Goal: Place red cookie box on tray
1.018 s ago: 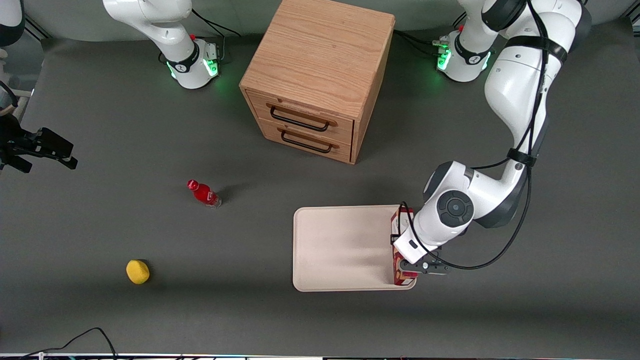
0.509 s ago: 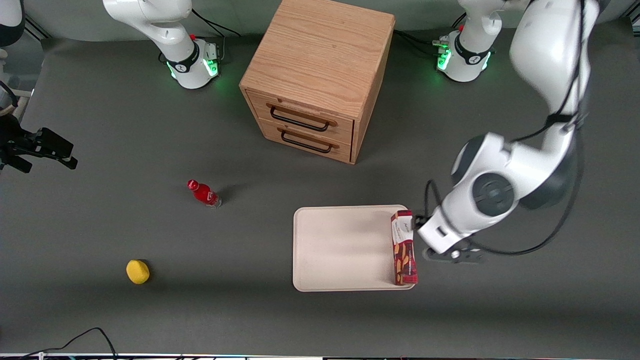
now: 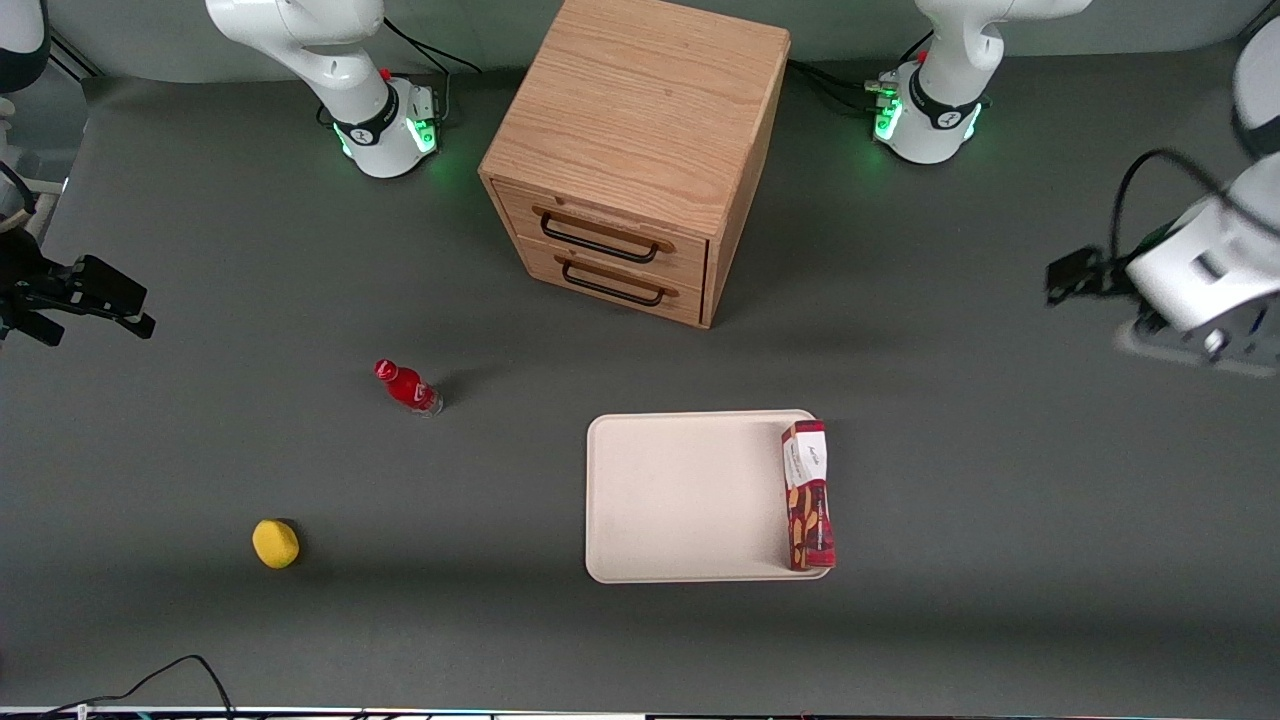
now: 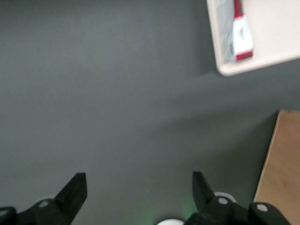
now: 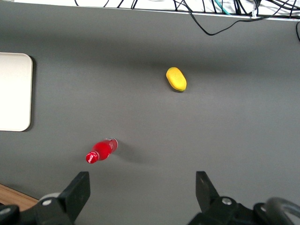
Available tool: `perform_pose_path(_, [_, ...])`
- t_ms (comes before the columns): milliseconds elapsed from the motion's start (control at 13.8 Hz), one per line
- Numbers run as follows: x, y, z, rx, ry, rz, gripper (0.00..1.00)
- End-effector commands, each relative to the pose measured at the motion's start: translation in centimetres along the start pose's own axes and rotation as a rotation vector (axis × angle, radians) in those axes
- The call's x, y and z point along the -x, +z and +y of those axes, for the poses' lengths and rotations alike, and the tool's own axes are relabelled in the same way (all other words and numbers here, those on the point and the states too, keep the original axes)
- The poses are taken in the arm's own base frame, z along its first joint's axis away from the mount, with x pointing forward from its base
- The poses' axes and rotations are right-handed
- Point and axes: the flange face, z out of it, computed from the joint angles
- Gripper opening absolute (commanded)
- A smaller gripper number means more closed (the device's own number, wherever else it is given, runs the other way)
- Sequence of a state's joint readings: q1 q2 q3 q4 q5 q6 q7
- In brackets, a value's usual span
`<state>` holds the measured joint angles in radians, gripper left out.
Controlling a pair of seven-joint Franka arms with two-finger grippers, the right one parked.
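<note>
Box (image 3: 808,495) now lies free on the tray (image 3: 680,495), along the tray's edge toward the working arm's end of the bench (image 3: 950,620), white end panel farther from the front cam, long side parallel to the rim. A sec ago the tool was right over it w/ the arm covering most of the box; half a sec ago it had let go and lifted just beside it; now the tool (image 3: 1190,345) is well apart, up and off toward the working arm's end, blurred in the front view. Wrist view shows the fingers (image 4: 75,190) spread wide w/ nothing between them, bare bench under them, tray corner and box end (image 4: 240,33) seen from a distance.

Meaning: release done, box didn't shift or tip when the arm left, same spot as at 0.5 s ago. Task looks complete by my read; only caveat is the box sits tight against the rim, poss. slightly over it at the near corner, can't tell for sure. Drawer unit (image 3: 640,150), red bottle (image 3: 407,387) and yellow item (image 3: 275,543) untouched, same places
</note>
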<state>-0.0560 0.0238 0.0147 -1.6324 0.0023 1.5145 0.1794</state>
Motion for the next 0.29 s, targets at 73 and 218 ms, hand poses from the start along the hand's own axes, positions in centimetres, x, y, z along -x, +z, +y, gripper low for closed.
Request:
perform_pose_path(73, [6.6,0.6,-0.7,0.022,0.005,0.049,1.0])
perform_pose_path(218, [5.6,-1.3,-0.6,0.013,0.02,0.05,1.0])
